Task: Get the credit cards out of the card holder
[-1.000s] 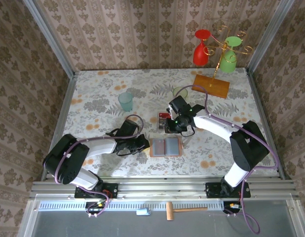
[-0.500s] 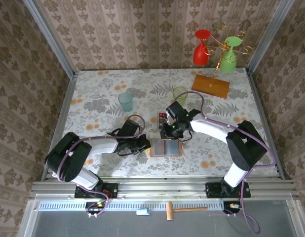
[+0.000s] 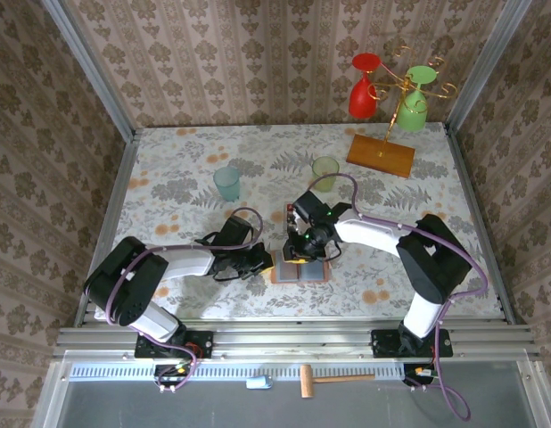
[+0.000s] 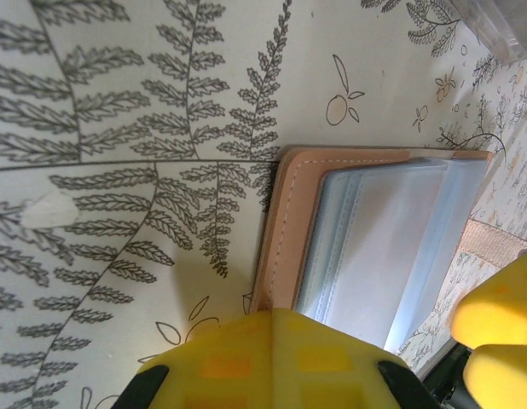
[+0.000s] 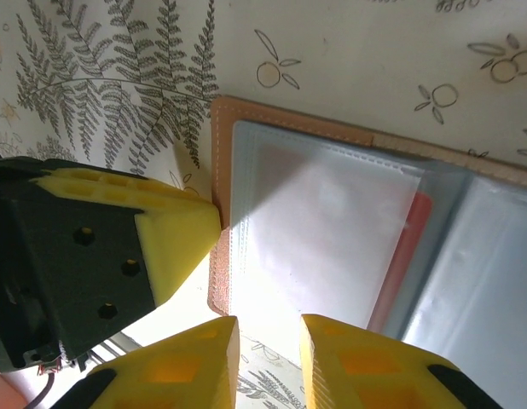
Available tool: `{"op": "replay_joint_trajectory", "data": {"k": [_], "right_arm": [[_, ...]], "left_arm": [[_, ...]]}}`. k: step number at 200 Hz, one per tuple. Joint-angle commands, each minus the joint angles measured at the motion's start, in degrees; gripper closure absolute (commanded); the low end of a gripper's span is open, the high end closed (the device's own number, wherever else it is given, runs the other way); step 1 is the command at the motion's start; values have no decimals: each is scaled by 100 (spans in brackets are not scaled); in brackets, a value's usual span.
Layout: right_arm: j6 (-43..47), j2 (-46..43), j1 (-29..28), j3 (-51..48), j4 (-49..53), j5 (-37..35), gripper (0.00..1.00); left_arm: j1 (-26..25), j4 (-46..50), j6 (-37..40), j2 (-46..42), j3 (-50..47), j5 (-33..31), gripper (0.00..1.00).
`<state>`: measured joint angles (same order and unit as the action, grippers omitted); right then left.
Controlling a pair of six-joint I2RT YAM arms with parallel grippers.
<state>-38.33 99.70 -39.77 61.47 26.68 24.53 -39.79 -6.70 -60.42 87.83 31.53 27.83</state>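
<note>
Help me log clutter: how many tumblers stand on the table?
2. A teal tumbler stands left of centre; a pale green tumbler stands to its right, nearer the orange stand base. None seems hidden.

Overhead camera looks down; 2 wrist cameras closely share the card holder.

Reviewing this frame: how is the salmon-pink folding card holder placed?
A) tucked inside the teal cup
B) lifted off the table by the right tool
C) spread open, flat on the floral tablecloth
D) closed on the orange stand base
C: the salmon-pink folding card holder lies spread open on the floral tablecloth, with its grey-blue pockets facing up.
</note>
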Motion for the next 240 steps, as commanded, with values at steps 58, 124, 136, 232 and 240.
{"op": "replay_joint_trajectory", "data": {"k": [58, 124, 136, 232, 240], "right_arm": [[-153, 364, -101, -89, -32, 39, 71], [-83, 318, -92, -121, 135, -280, 67], [-71, 300, -92, -127, 164, -315, 67], [-35, 121, 12, -310, 66, -335, 67], [-21, 96, 13, -326, 51, -331, 67]], "left_arm": [[-12, 155, 3, 63, 62, 28, 94], [15, 245, 39, 67, 60, 27, 94], [14, 249, 39, 54, 59, 18, 94], [24, 397, 82, 75, 151, 18, 94], [32, 438, 106, 82, 173, 20, 94]]}}
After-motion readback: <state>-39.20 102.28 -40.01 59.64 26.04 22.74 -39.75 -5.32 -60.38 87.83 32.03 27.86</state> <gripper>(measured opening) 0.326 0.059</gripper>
